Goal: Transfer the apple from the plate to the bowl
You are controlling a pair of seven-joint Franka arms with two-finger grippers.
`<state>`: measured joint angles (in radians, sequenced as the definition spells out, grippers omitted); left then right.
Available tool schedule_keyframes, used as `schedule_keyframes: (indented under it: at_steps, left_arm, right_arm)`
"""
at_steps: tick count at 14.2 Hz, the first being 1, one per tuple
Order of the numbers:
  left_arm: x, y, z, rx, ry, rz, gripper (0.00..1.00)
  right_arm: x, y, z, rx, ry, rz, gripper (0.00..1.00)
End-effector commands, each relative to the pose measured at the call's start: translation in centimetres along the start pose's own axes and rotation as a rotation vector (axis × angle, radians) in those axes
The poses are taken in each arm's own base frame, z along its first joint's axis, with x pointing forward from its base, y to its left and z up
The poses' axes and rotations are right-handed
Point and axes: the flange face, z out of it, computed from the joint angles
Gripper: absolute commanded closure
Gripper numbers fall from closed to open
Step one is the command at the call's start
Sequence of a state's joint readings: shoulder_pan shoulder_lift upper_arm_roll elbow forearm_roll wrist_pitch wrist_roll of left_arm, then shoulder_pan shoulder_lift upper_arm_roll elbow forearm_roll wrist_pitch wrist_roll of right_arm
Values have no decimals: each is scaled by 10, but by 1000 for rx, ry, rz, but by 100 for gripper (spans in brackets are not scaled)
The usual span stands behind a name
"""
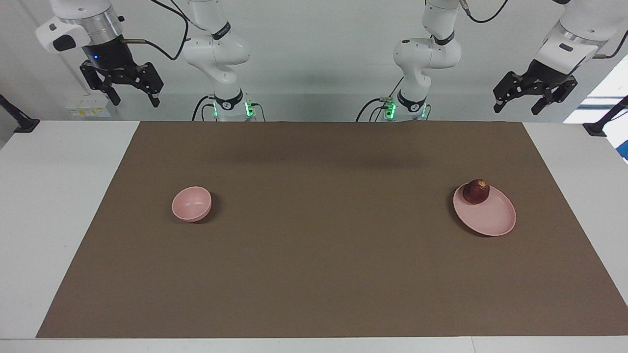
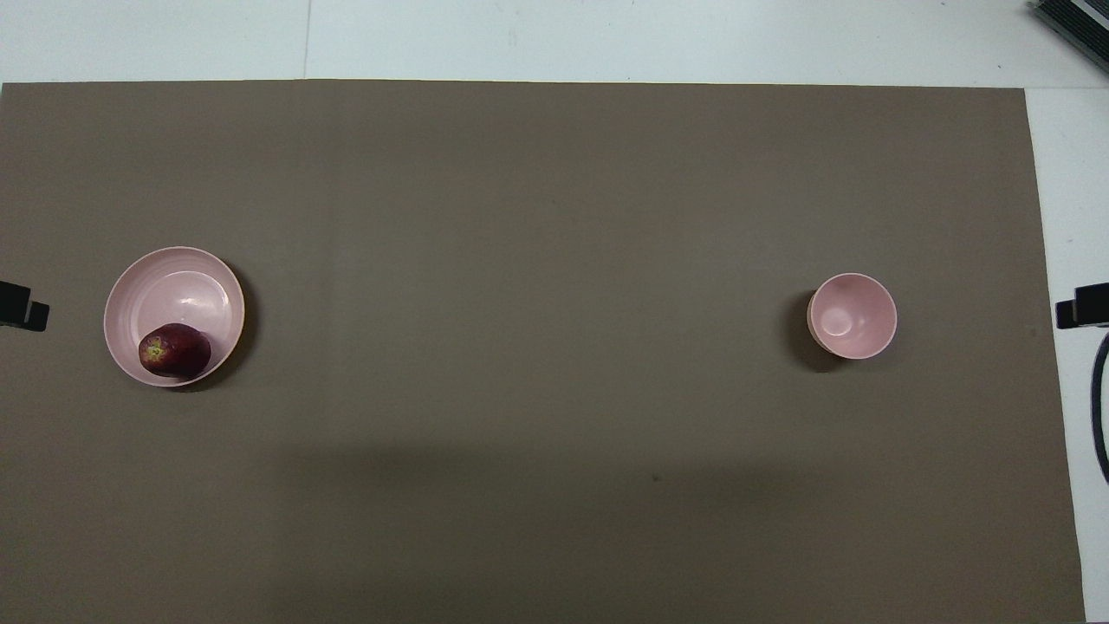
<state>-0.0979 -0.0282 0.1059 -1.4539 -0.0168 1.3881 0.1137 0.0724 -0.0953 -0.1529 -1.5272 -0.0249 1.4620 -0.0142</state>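
The dark red apple (image 1: 476, 191) (image 2: 174, 350) lies on the pale pink plate (image 1: 493, 219) (image 2: 173, 282), at the plate's edge nearer to the robots, toward the left arm's end of the table. The small pink bowl (image 1: 191, 203) (image 2: 852, 315) stands with nothing in it toward the right arm's end. My left gripper (image 1: 516, 108) hangs open high above the table's edge by its base, apart from the plate. My right gripper (image 1: 136, 102) hangs open high up at its own end, holding nothing. In the overhead view only the fingertips (image 2: 22, 305) (image 2: 1083, 305) show at the frame's sides.
A brown mat (image 1: 314, 274) covers most of the white table (image 1: 59, 196). The two arm bases (image 1: 228, 105) (image 1: 407, 105) stand at the mat's edge. Black clamps (image 1: 19, 122) (image 1: 601, 125) sit at the table's corners.
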Motion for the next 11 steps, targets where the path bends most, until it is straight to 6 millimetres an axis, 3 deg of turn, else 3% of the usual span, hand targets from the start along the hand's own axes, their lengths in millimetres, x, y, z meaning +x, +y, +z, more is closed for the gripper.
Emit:
schedule_keyframes:
  at_steps: [1,7,9,11]
  left_arm:
    - [-9,2,3,-7,29,10,0]
    - [-7,0,22,-9,42,37,0]
    - [-3,-3,45,-11,33,31,0]
    - [0,-5,86,-17,-11,24,0]
  right_arm:
    - [-2,2,-4,1,14,9,0]
    - [-2,1,-4,3,13,4,0]
    - [-2,-1,-4,3,11,1,0]
    - [-2,-3,-4,3,13,-2,0]
